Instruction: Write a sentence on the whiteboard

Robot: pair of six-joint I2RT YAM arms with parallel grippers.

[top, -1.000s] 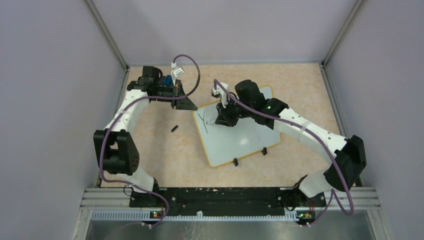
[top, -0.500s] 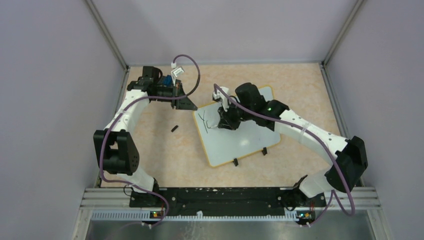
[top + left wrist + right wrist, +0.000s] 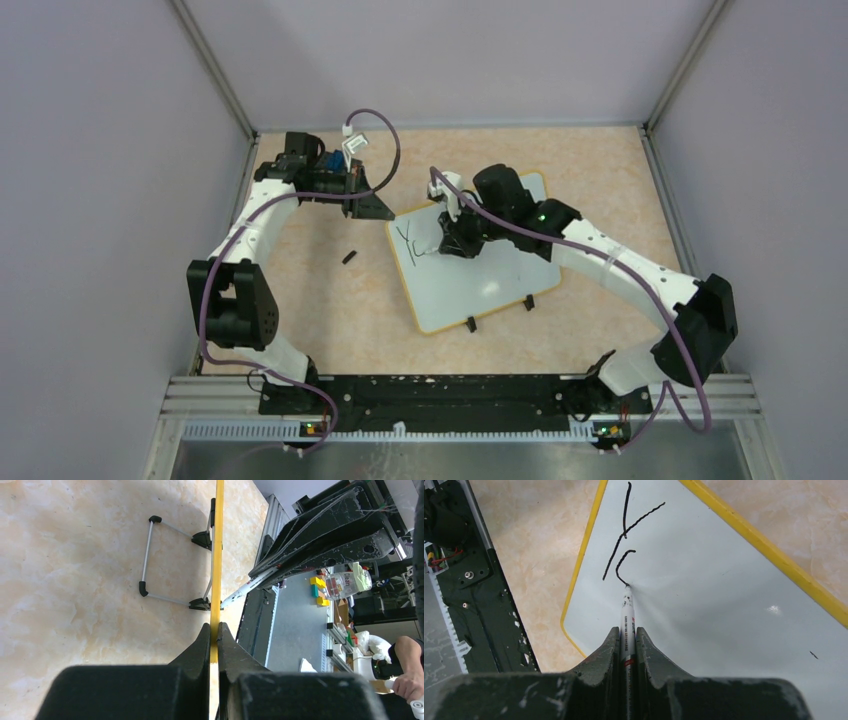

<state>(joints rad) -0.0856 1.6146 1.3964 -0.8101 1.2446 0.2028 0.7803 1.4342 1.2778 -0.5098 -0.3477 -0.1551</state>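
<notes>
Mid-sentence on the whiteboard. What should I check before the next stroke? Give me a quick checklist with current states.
1. Marker held in right claw: ok, jaws closed on its barrel.
2. Tip contact with whiteboard: ok, touching at the end of the second letter's curve.
3. Left claw steadying the board: ok, closed on the yellow rim.
4. Y legible: ok.
5. Room to write on: ok, mostly blank beyond the tip.
6. Ink remaining: cannot tell.

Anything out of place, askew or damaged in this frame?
A small black object lies loose on the table left of the whiteboard. The whiteboard sits skewed to the table edges. A stray dark fleck marks it, away from the lettering. Nothing looks spilled or broken.
</notes>
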